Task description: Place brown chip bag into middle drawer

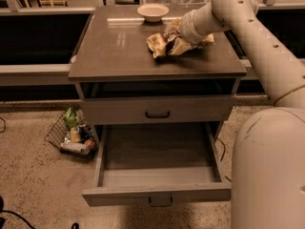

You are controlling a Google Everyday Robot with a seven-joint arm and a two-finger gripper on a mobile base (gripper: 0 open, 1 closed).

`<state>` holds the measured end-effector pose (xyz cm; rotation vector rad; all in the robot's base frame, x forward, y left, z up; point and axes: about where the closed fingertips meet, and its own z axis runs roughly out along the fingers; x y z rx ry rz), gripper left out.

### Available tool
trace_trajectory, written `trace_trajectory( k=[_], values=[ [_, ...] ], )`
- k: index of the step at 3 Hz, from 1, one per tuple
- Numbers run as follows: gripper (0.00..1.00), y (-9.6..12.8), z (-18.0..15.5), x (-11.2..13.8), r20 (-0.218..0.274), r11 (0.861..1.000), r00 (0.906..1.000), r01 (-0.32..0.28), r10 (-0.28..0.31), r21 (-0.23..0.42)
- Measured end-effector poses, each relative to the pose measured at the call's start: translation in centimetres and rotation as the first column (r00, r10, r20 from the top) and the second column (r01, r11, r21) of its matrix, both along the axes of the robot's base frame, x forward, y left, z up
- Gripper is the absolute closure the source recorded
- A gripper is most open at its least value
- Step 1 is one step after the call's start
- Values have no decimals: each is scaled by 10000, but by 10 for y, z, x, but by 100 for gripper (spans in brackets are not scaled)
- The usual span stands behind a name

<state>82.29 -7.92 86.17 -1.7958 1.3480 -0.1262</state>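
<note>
The gripper [175, 31], its grip impossible to tell, sits at the crumpled brown chip bag [161, 43], dark-centred with tan ends, on the cabinet [114, 56] top, above the cabinet's pulled-out middle drawer [157, 193].

No writing can be read from here; the lettering on the brown chip bag [158, 44] cannot be made out. The gripper [174, 32] is at the bag, on the cabinet top [114, 56].
</note>
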Motion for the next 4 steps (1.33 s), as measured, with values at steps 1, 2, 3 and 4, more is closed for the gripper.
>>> trace_trajectory(
  k=[1, 2, 3, 4],
  values=[
    [70, -5, -9, -2, -140, 9991, 9999, 20, -14, 425],
    [94, -11, 2, -14, 154, 9948, 9998, -103, 87, 1012],
    [100, -22, 34, -49, 1026, 9869, 9944, -409, 249, 1561],
    [100, -22, 34, -49, 1026, 9869, 9944, -409, 249, 1561]
  ],
)
